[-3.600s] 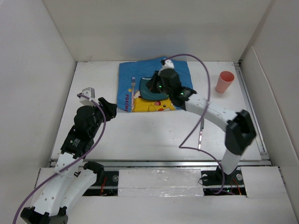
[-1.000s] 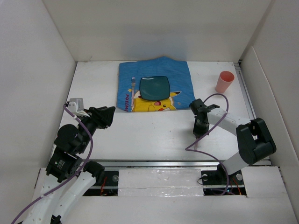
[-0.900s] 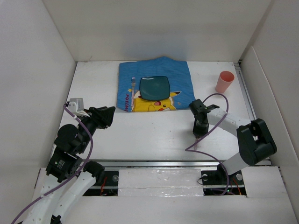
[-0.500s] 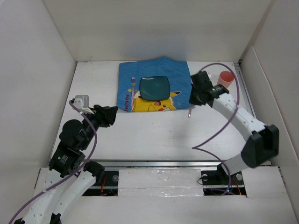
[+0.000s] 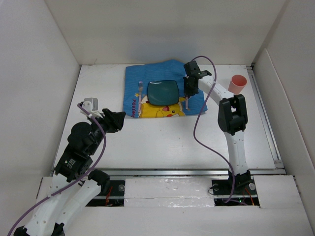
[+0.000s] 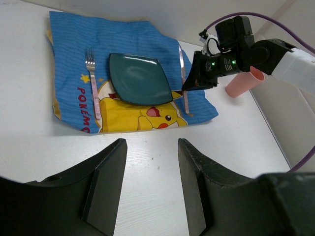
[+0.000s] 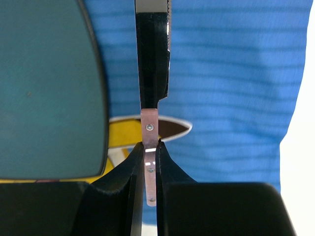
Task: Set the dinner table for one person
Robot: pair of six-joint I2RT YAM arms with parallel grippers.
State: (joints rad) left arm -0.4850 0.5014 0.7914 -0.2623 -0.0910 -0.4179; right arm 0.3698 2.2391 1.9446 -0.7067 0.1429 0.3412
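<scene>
The white dinner table (image 5: 162, 142) holds a blue cartoon-printed cloth (image 5: 133, 81). On the cloth lie a dark teal square plate (image 5: 163, 92) and, left of it, a fork (image 5: 140, 91). My right gripper (image 5: 189, 89) is shut on a knife (image 5: 187, 104) with a pink riveted handle (image 7: 149, 129), held low over the cloth just right of the plate (image 7: 49, 88). I cannot tell whether the knife touches the cloth. My left gripper (image 5: 115, 120) is open and empty above bare table, near the cloth's front left corner; its fingers (image 6: 106, 182) frame the scene.
A pink cup (image 5: 237, 84) stands on the table at the back right, also in the left wrist view (image 6: 243, 83). White panels wall the table on the left, back and right. A purple cable (image 5: 197, 128) loops off the right arm.
My right gripper took the knife from the table's front right and carried it back to the cloth, right of the plate. My left arm shifted slightly.
</scene>
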